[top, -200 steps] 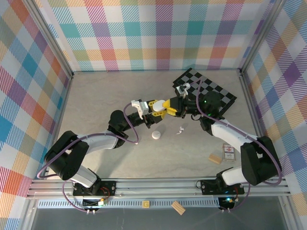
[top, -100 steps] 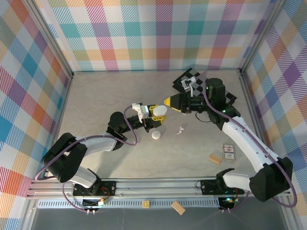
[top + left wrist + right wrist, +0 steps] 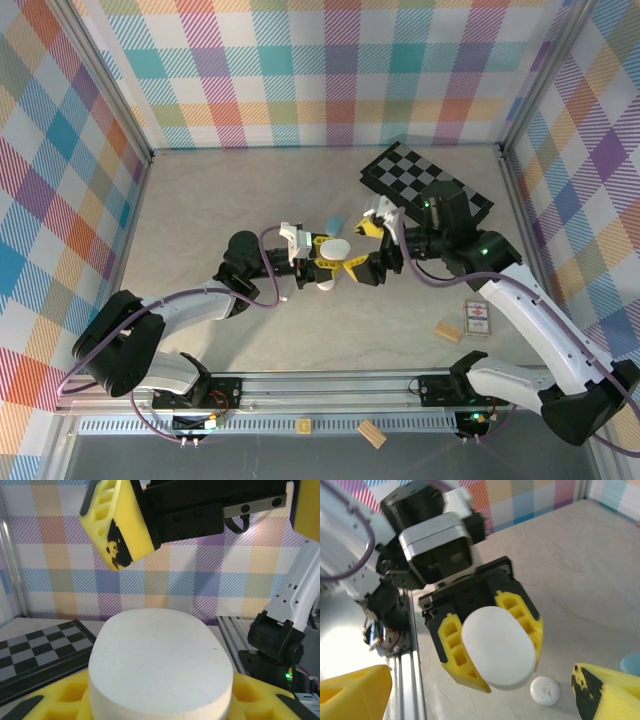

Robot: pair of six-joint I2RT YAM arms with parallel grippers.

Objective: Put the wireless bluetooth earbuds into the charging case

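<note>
My left gripper (image 3: 335,250) is shut on a white oval charging case (image 3: 336,247), lid closed, held above the table. From the right wrist the case (image 3: 497,647) sits between yellow fingers (image 3: 455,645). My right gripper (image 3: 362,247) is open, its fingers spread just right of the case. One right finger (image 3: 117,525) hangs above the case (image 3: 160,665) in the left wrist view. A small white round puck (image 3: 325,283) lies on the table below the case. A light blue rounded piece (image 3: 333,222) lies just behind it. The small white earbud is hidden under the right gripper.
A black-and-white checkered mat (image 3: 430,185) lies at the back right. A tan wooden block (image 3: 449,330) and a small card box (image 3: 477,318) sit at the front right. Another wooden block (image 3: 371,432) rests on the front rail.
The right arm shifted slightly nearer, and its open fingers now stand beside the case. The left gripper carried the case slightly nearer.
</note>
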